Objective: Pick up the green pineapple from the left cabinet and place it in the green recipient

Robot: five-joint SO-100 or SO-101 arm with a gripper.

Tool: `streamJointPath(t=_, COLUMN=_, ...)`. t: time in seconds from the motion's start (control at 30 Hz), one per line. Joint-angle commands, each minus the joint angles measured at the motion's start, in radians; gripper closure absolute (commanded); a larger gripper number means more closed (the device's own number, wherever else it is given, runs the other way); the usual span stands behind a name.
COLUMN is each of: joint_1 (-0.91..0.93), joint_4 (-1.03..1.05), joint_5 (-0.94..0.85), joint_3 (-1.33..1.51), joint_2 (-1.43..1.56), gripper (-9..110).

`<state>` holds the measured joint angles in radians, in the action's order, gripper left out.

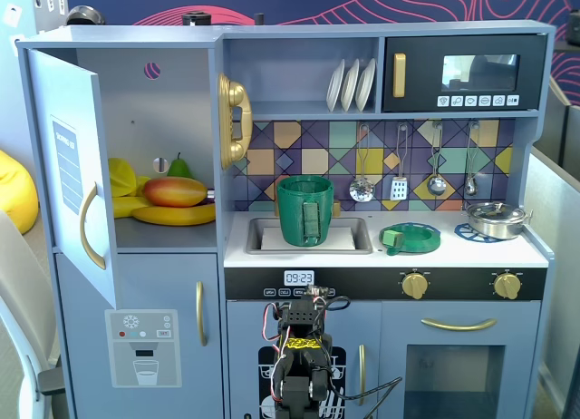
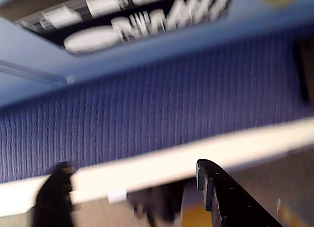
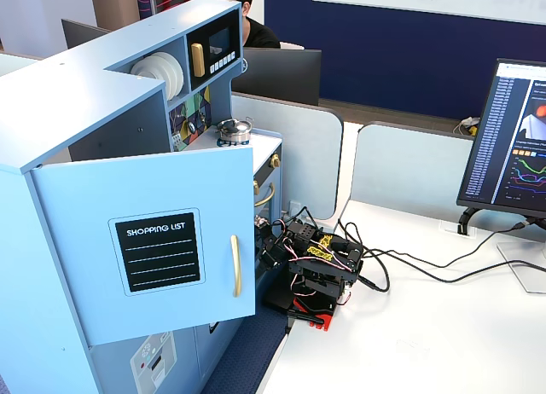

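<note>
The left cabinet (image 1: 168, 102) stands open, its door (image 1: 72, 174) with the gold handle swung out to the left. Inside lie a mango (image 1: 174, 191), a yellow banana (image 1: 177, 216) and the top of a green pear (image 1: 179, 166); I see no green pineapple, so it is hidden or out of view. The green recipient (image 1: 304, 210) stands upright in the sink. My arm (image 1: 302, 351) is folded low in front of the kitchen, far below the cabinet. In the blurred wrist view my gripper (image 2: 131, 169) is open and empty, over blue carpet and a white table edge.
A flat green dish (image 1: 410, 238) and a metal pot (image 1: 496, 219) sit on the counter right of the sink. The open door (image 3: 153, 240) juts out beside my arm (image 3: 316, 266). Cables (image 3: 409, 262) trail across the white desk towards a monitor (image 3: 512, 142).
</note>
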<state>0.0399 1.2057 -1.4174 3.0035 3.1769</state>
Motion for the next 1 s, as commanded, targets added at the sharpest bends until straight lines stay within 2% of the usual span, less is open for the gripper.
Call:
streamJointPath(t=0.0, joint_1=-0.017, joint_4=0.115, joint_5=0.035, joint_3=-0.008, joint_2=0.002, gripper=101)
streamJointPath(t=0.27, joint_1=-0.037, joint_4=0.299, joint_5=0.046, joint_3=-0.006, joint_2=0.002, gripper=101)
streamJointPath(t=0.97, joint_1=-0.037, joint_4=0.304, joint_5=0.061, joint_3=-0.006, joint_2=0.002, gripper=100)
